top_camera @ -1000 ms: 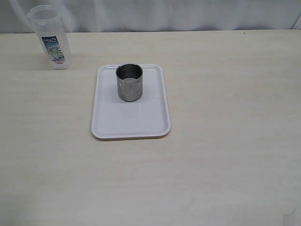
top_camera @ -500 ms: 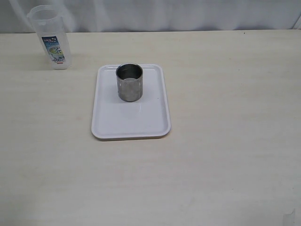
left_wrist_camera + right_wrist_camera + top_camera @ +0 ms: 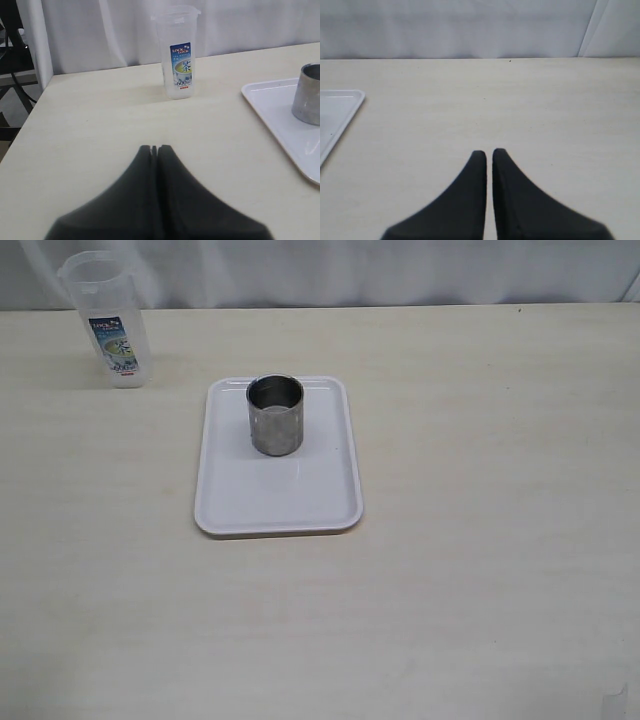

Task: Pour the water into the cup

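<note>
At the wrists, your left gripper (image 3: 154, 149) is clenched, its fingers pressed together on nothing, over the bare table (image 3: 480, 490). Your right gripper (image 3: 489, 152) is likewise closed and empty, with only a hairline gap between its tips. Further out, the cup (image 3: 275, 415) stands upright on the far half of the white tray (image 3: 280, 500), left of the table's middle. The clear jug (image 3: 105, 320) stands upright at the far left, well apart from the tray and untouched.

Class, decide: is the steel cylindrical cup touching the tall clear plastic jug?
Apart. The exterior view shows bare table between the steel cup and the clear plastic jug.
</note>
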{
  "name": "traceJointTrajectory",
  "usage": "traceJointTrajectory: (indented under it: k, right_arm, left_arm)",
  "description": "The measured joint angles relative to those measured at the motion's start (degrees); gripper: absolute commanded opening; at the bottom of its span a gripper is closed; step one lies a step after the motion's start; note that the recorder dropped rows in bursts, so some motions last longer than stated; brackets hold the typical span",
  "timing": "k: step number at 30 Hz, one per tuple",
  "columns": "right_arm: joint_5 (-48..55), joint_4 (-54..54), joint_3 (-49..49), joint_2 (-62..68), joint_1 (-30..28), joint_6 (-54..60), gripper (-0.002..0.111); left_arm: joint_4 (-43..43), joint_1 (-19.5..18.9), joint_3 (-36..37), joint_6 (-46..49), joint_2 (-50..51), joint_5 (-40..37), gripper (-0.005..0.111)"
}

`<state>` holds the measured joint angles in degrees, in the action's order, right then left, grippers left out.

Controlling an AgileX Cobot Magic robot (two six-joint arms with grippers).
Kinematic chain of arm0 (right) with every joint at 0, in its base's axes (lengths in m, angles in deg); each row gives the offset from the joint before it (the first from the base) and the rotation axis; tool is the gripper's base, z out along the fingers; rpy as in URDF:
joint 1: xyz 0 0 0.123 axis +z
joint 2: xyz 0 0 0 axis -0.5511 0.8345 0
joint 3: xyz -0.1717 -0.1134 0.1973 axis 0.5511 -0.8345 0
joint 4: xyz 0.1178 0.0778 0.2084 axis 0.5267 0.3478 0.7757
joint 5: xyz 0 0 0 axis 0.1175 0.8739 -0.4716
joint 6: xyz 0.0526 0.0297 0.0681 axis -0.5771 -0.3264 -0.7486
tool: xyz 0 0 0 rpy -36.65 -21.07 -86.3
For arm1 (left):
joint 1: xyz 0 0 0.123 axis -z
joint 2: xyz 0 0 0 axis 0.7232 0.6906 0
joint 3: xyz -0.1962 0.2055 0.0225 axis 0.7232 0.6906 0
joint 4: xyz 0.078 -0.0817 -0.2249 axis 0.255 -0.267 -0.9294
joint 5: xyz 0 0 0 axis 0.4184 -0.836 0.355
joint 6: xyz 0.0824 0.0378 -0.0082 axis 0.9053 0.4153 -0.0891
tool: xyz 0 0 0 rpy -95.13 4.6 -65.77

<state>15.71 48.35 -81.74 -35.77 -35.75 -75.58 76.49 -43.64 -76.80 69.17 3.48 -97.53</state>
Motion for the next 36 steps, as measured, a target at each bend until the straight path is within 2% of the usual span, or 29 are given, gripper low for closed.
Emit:
traceJointTrajectory:
  k: [36]
  right_arm:
    - [0.21,-1.96,0.0,0.0,0.0,0.21,0.004]
  left_arm:
    - [0.0,0.0,0.0,0.0,0.0,0.0,0.0]
